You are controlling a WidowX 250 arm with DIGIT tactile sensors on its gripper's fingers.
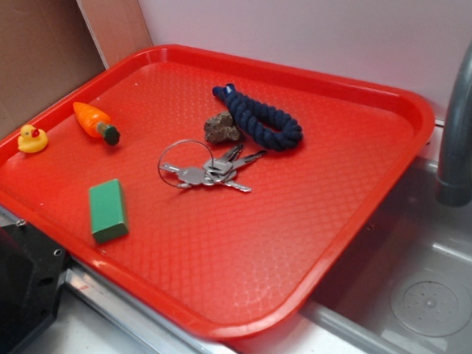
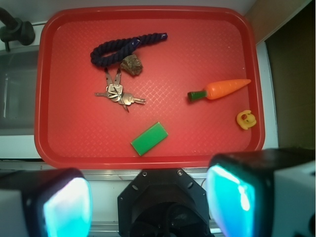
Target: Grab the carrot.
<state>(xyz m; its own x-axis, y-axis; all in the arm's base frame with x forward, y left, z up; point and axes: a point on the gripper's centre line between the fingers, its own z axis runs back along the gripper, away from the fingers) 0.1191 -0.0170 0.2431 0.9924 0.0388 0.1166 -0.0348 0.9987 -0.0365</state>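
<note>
The carrot [image 1: 94,122] is bright orange with a dark green stub top and lies on the red tray [image 1: 320,220] near its far left side, beside the yellow duck. In the wrist view the carrot [image 2: 220,89] lies at the right, green end pointing left. My gripper [image 2: 150,197] is open and empty, its two pads [image 2: 66,210] wide apart high above the tray's near edge, well away from the carrot. The gripper does not show in the exterior view; only the robot's black base [image 1: 16,273] shows at the lower left.
On the tray lie a yellow rubber duck [image 1: 32,139], a green block [image 1: 108,209], a bunch of keys [image 1: 207,171], a brown rock [image 1: 222,128] and a dark blue rope [image 1: 260,118]. A grey sink [image 1: 422,293] with a faucet [image 1: 463,120] is to the right.
</note>
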